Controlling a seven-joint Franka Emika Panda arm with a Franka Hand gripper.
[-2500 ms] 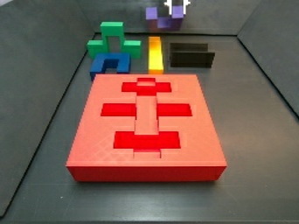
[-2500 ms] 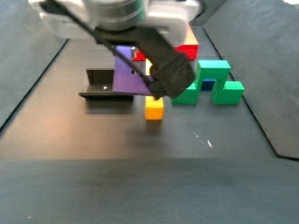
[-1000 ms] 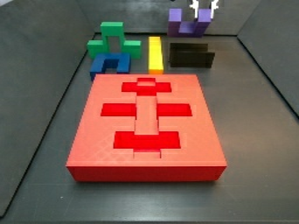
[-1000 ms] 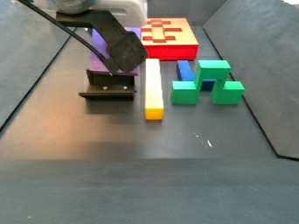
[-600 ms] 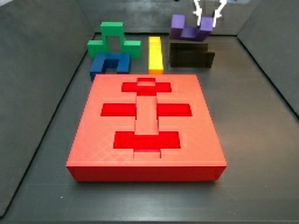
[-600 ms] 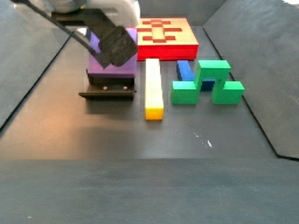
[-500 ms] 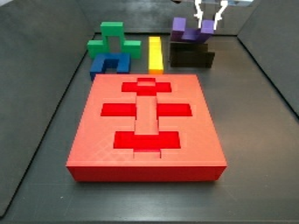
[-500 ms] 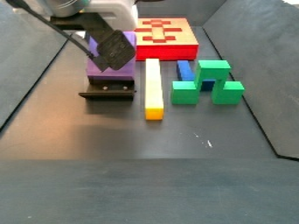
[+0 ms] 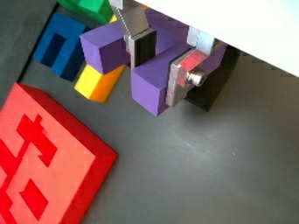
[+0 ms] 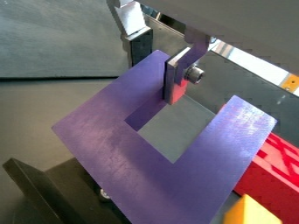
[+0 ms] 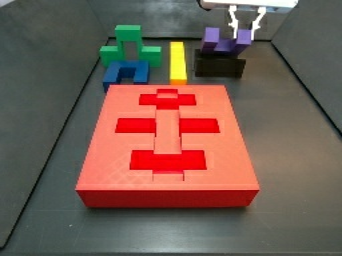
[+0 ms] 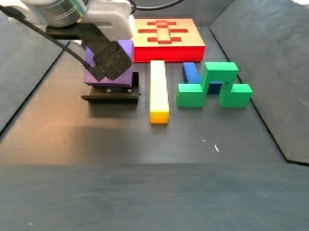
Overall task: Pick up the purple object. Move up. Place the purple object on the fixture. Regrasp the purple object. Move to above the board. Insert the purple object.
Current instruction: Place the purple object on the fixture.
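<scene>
Two silver fingers [image 9: 177, 77] pinch one prong of the purple object [image 9: 146, 87] in a wrist view, and you can see the gripper [image 9: 160, 61] closed on it with a dark pad pressed to each side. Beyond the fingers lie a yellow bar [image 9: 100, 82], a blue block [image 9: 56, 46] and the red board [image 9: 41, 157].

Look at the next wrist view: the purple object [image 10: 128, 140] spreads flat below the fingers [image 10: 179, 77], with the black fixture [image 10: 52, 192] under it.

In a side view, the gripper [image 11: 239, 30] holds the purple object [image 11: 214, 40] right over the fixture [image 11: 221, 67]; whether they touch you cannot tell. The board [image 11: 167, 145] sits well apart.

In a side view, the gripper [image 12: 108, 56] covers most of the purple object [image 12: 123, 50], with the fixture [image 12: 111, 93] just underneath and the yellow bar [image 12: 157, 90] beside it.
</scene>
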